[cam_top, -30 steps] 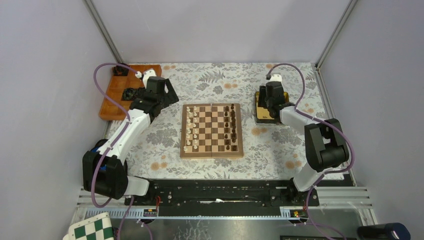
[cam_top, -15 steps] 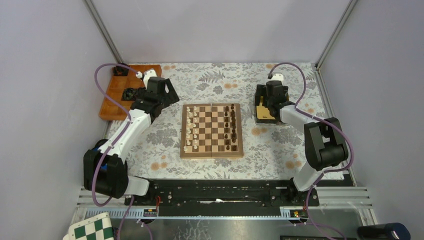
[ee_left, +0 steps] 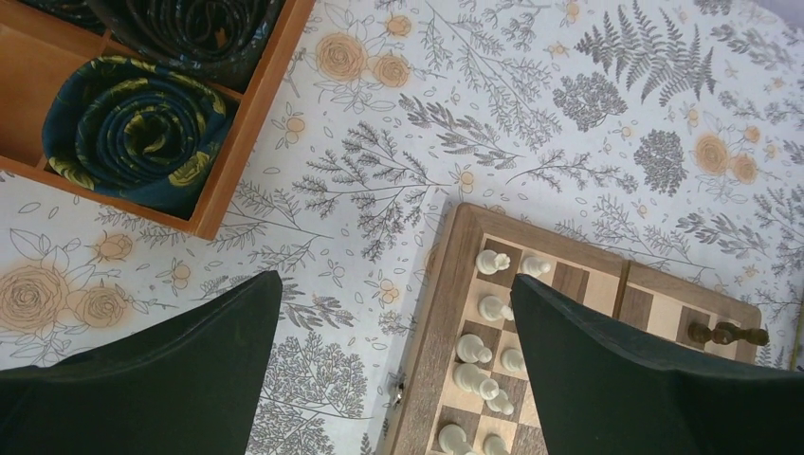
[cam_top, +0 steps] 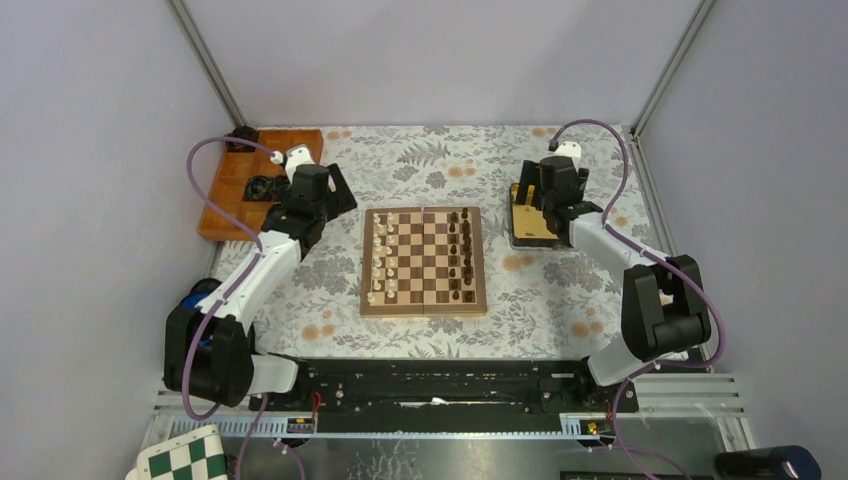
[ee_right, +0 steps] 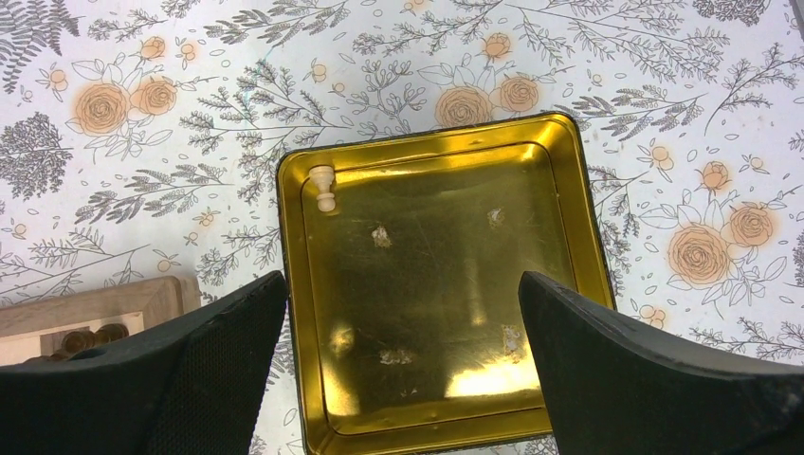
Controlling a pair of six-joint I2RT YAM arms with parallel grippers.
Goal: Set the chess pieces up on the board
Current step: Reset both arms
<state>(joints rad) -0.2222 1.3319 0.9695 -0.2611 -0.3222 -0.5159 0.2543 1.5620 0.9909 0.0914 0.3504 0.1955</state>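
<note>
Cream and dark chess pieces (cam_top: pixel 379 243) stand on the board (cam_top: pixel 424 262).

**Left gripper open by the board's corner**

Your left gripper (ee_left: pixel 393 284) hangs over the floral cloth (ee_left: pixel 531 114), fingers spread wide and holding nothing. To the right you see the board (ee_left: pixel 436 313), with cream chess pieces (ee_left: pixel 491 308) standing on it and a dark piece (ee_left: pixel 725 333) further right. To the left, a wooden tray (ee_left: pixel 248 123) holds rolled dark fabric (ee_left: pixel 142 133).

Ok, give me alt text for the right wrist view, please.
A cream pawn lies in the upper-left corner of a gold tin on the floral cloth. The right end effector hangs open above it; a corner of the board shows at lower left.
</note>
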